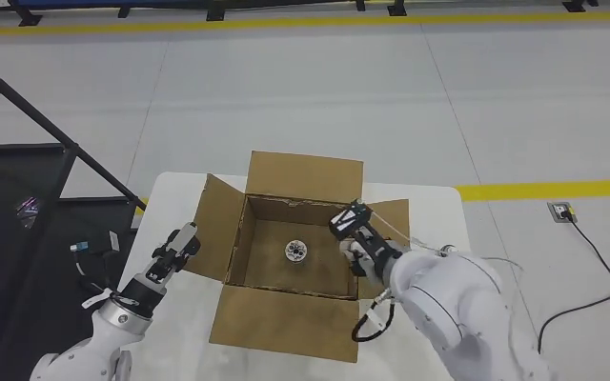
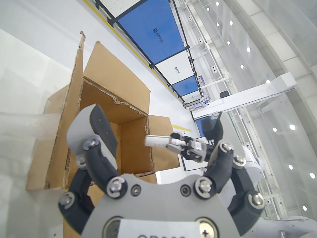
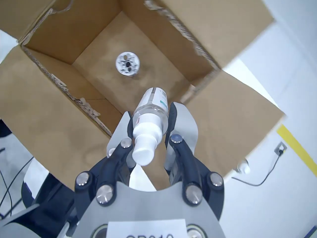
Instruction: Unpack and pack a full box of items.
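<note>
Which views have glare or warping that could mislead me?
Left wrist view: ceiling beams bow and ceiling lamps glare. Right wrist view: box edges curve, its floor unevenly lit, soft shadow beside the round white item. Top view: even light.

The box is plain brown cardboard, paler along its torn edges. The bottle is clear, with a white cap and a white label marked in teal. The disc is white with black holes. My right gripper and left gripper are grey with black pads. The table is white. The floor is pale grey with yellow lines.
</note>
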`<state>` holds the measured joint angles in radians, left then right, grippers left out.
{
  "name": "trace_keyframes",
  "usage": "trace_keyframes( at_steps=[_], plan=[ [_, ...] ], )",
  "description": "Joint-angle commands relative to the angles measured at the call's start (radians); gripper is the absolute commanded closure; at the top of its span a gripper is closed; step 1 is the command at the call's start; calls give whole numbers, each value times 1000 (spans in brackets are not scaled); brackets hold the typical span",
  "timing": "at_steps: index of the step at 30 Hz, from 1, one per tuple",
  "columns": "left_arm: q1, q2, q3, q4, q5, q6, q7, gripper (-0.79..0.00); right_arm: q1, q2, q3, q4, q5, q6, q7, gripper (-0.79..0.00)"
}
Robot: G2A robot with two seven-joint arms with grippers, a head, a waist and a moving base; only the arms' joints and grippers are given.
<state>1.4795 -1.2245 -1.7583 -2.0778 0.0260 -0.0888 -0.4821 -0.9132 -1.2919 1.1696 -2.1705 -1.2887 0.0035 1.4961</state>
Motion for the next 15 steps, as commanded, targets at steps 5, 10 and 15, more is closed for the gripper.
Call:
trace_keyframes(
  at_steps=[5,10,15],
  plan=[
    [0,0,0,0,0,0,0,-785,-237,24,250,-179,-80,30,-5,0],
    [0,0,0,0,0,0,0,-785,-387,33,393,-175,-45,40,-18,0],
    [0,0,0,0,0,0,0,-785,-432,36,438,-59,-24,36,-44,0]
  ],
)
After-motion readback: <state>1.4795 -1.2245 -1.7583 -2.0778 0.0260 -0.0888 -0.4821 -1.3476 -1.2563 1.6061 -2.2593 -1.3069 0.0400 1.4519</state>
